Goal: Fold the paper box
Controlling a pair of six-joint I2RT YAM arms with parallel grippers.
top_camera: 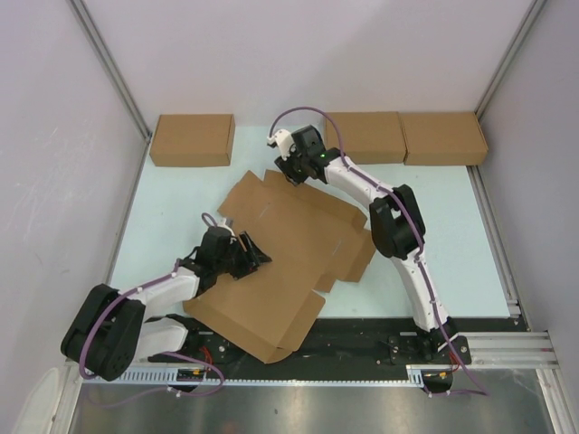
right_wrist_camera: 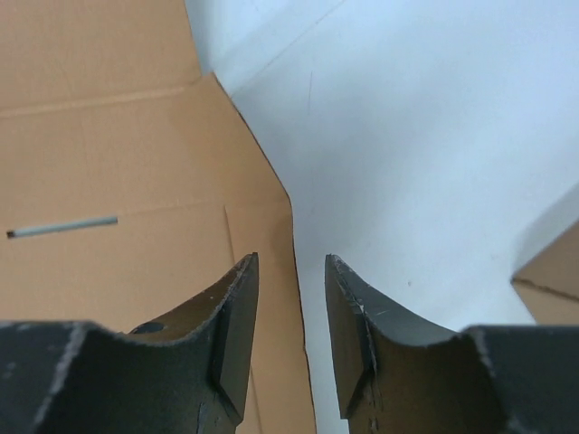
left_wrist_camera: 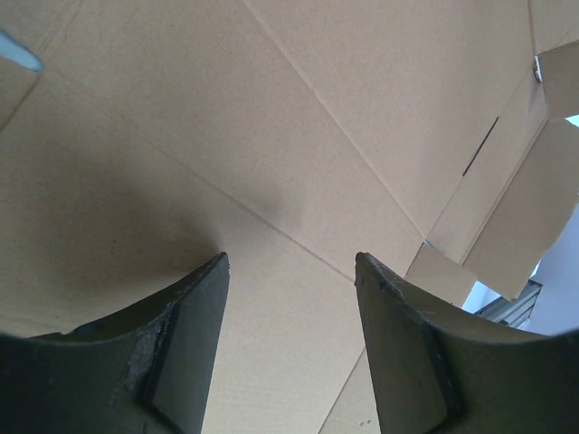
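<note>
Pale blue-green surface [top_camera: 470, 253], walled in white on three sides, with the arm bases along the near edge. Nearest, lying flat and unfolded across the middle: the paper box [top_camera: 271, 280], a large brown die-cut sheet with its near corner jutting past the surface's edge over the black rail [top_camera: 362, 339]. Over the sheet's left part, reaching in from the near left: the left hand [left_wrist_camera: 289, 262], fingers [left_wrist_camera: 194, 334] spread wide with nothing between them, only creased cardboard and one dark slit [left_wrist_camera: 479, 147] beyond. Contact between fingertips and sheet: cannot tell. Farther on, at the sheet's far edge: the right hand [right_wrist_camera: 291, 260], fingers parted by a narrow gap and pinching nothing. Straddles a flap's edge from above, one finger [right_wrist_camera: 231, 334] over cardboard, the other over bare surface. Off to one side on that flap, a thin pale slot [right_wrist_camera: 61, 226]. Farthest, ranged along the back wall and apart from the sheet: three folded brown boxes, namely a left box [top_camera: 192, 139] alone, then a middle box [top_camera: 371, 136] and a right box [top_camera: 443, 137] side by side.
</note>
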